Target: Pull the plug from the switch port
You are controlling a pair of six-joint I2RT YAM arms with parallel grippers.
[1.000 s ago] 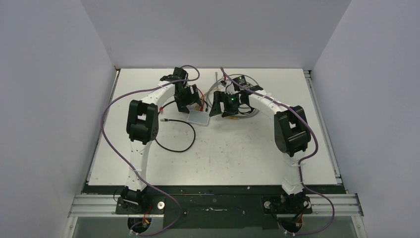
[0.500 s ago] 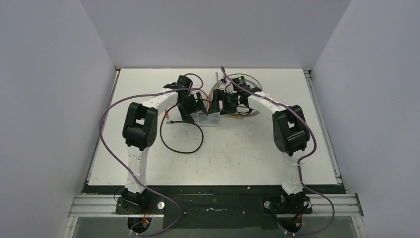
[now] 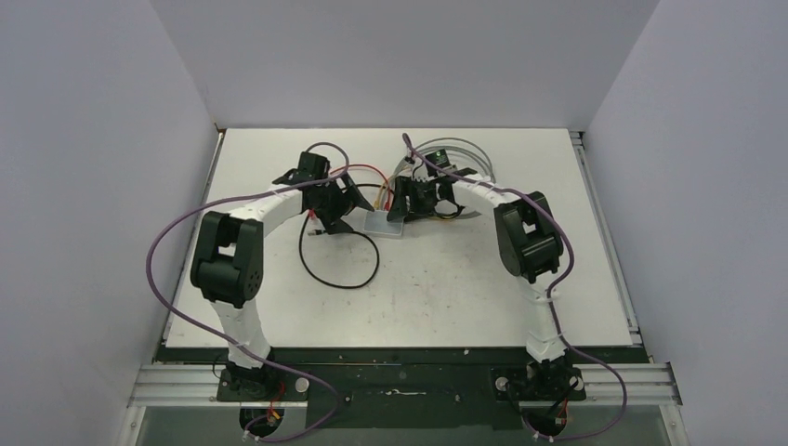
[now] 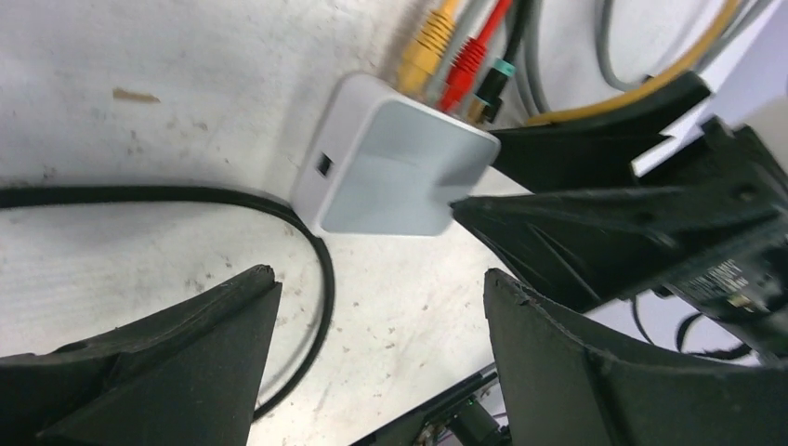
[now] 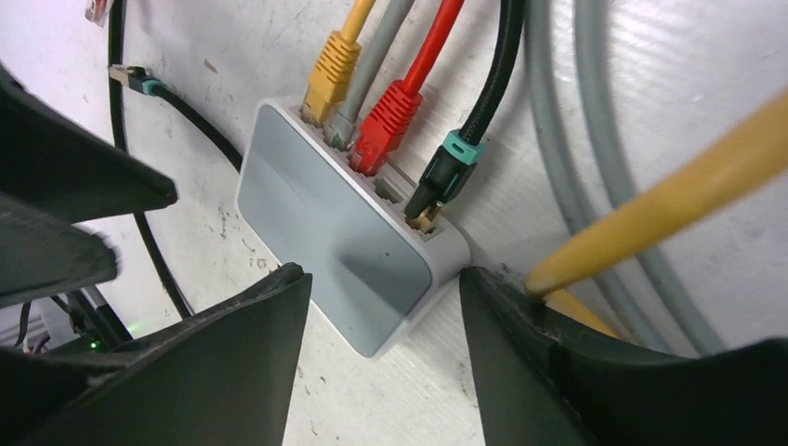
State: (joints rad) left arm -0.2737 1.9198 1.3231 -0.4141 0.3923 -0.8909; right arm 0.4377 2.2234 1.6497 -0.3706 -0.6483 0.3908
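The switch (image 3: 387,223) lies flat on the worktop (image 3: 446,288), four plugs (image 5: 390,125) in its far edge. The right gripper (image 5: 383,279) straddles one end, jaws apart, likely to brace it; beside the switch, the left gripper (image 4: 376,279) gapes empty.

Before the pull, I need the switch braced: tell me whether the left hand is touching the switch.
Apart. The left wrist view shows bare table between both fingers of the left hand and the switch.
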